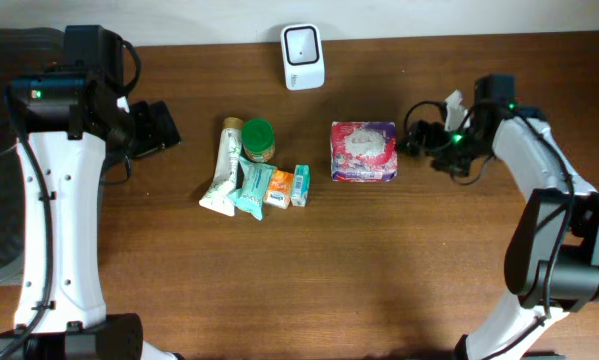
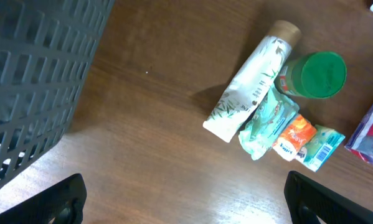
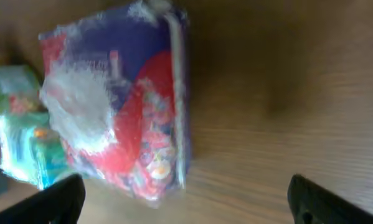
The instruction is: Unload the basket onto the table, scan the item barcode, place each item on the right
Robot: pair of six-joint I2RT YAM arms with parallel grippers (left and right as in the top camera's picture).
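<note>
Left gripper point(image 1: 162, 126) open, empty, near grey mesh basket point(image 2: 30, 81). Centre cluster: white bamboo-print tube point(image 1: 222, 170), green-lidded jar point(image 1: 258, 138), small green box point(image 2: 323, 148) showing a barcode; lettering unreadable. White boxy scanner point(image 1: 303, 56) behind. Purple-and-red plastic-wrapped pack point(image 1: 363, 152) lies flat on wooden table point(image 1: 379, 260), just left of right gripper point(image 1: 419, 132), open and empty.

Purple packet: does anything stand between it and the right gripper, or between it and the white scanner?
Nothing visible does. The open right gripper sits just right of the packet, with only bare table between. The way from packet to scanner is bare too; the jar stands left of it.
</note>
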